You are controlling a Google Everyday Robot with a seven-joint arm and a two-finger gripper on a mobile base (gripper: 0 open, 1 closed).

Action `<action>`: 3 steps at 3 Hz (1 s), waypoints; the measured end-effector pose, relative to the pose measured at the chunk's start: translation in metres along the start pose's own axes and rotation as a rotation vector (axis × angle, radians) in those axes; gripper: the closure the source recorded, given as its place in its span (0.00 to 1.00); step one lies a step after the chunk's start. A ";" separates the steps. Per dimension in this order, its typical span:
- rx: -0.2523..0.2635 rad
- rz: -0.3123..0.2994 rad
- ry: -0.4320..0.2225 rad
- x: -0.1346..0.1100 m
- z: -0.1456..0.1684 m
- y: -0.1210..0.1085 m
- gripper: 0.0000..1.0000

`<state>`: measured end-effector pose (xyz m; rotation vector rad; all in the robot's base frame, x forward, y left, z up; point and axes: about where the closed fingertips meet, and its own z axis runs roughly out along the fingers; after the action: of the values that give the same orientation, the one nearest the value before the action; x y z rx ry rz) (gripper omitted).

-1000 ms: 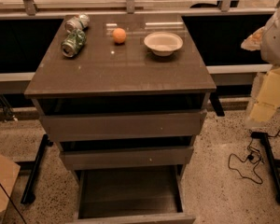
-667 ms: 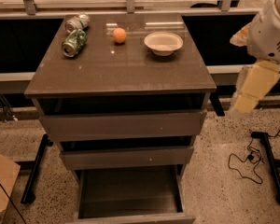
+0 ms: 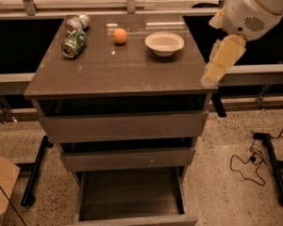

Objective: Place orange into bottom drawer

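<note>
Noting gripper (image 3: 216,69) at right, just beside front right corner of cabinet top (image 3: 118,72), angled down and left under white arm housing (image 3: 254,8). Jaws stand fully open; cannot tell any contact with edge of top.

Locating orange (image 3: 120,36) on rear of top, between cans and bowl, touching neither, well apart from gripper.

Counting one orange. Counting one bowl (image 3: 164,43), cream, upright, right of orange. Counting two crushed cans on their sides at rear left: green can (image 3: 74,43) in front, silver can (image 3: 78,21) behind, near each other. Counting three drawers: top drawer (image 3: 125,126) and middle drawer (image 3: 127,158) pulled out slightly, bottom drawer (image 3: 132,194) pulled out far, dark interior in view. Recording one cable (image 3: 247,161) on floor at right.

Comparing with earlier frame: finding gripper now further left, closer to cabinet; finding orange, bowl, cans and drawers in same places.
</note>
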<state>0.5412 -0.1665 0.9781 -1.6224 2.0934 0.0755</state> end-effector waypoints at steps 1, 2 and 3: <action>-0.031 -0.016 -0.092 -0.027 0.020 -0.036 0.00; -0.023 -0.012 -0.111 -0.033 0.022 -0.043 0.00; -0.003 0.011 -0.151 -0.045 0.039 -0.053 0.00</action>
<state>0.6113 -0.1288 0.9746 -1.5564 1.9887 0.1994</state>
